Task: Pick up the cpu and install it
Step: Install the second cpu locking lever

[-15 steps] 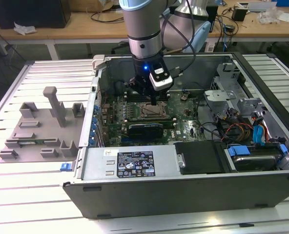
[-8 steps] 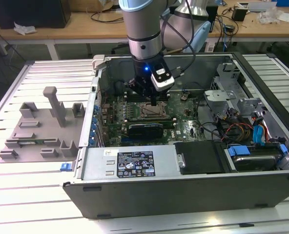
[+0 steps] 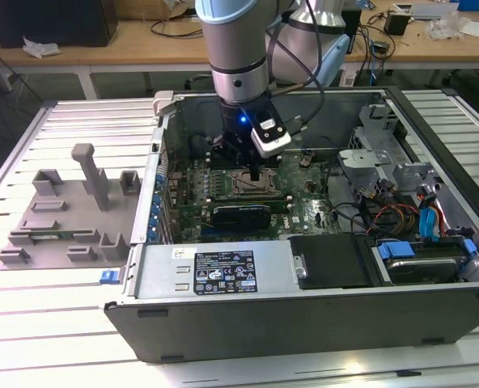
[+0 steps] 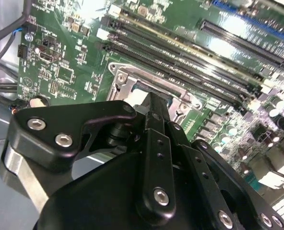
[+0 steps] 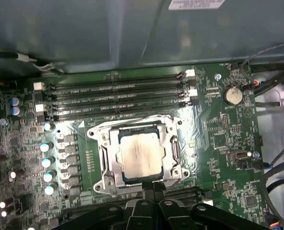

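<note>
Cpu point(image 5: 141, 157) sits flat in the socket frame point(image 5: 104, 165) on the motherboard point(image 5: 218, 143), mid computer case point(image 3: 320, 323). Likely light, stiff, slick-topped, fragile underneath; grip by opposite edges. Gripper point(image 5: 154, 189) hangs right beside its near edge; fingers are shut.

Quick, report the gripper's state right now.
Gripper: closed; it holds nothing visible and sits at the edge of the shiny silver square cpu, which lies in the metal-edged socket frame.
</note>
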Available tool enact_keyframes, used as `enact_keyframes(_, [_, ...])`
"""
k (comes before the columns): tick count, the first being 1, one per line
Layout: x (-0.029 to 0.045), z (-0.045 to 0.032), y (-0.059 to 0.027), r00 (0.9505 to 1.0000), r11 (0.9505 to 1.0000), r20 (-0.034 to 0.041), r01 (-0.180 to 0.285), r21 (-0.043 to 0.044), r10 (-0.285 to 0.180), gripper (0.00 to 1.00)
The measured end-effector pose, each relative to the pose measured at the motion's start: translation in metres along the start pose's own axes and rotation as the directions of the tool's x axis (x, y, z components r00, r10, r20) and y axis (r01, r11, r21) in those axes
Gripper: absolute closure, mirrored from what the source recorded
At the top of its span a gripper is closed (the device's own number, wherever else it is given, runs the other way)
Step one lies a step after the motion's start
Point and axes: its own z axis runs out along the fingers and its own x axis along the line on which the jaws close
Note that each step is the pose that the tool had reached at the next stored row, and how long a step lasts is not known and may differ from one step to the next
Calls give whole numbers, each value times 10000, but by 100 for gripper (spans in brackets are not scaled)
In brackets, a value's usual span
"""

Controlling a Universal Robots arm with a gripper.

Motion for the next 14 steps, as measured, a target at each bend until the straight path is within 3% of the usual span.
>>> enact_keyframes(5, [-8, -3, -111, 10000, 10000, -4, 80, -12, -80, 89])
enact_keyframes(8, [-5, -2, -134, 10000, 9999, -5, 99, -15, -99, 89])
enact_keyframes(14, [92, 11, -151, 9999, 9999, -9, 135, -25, -135, 89])
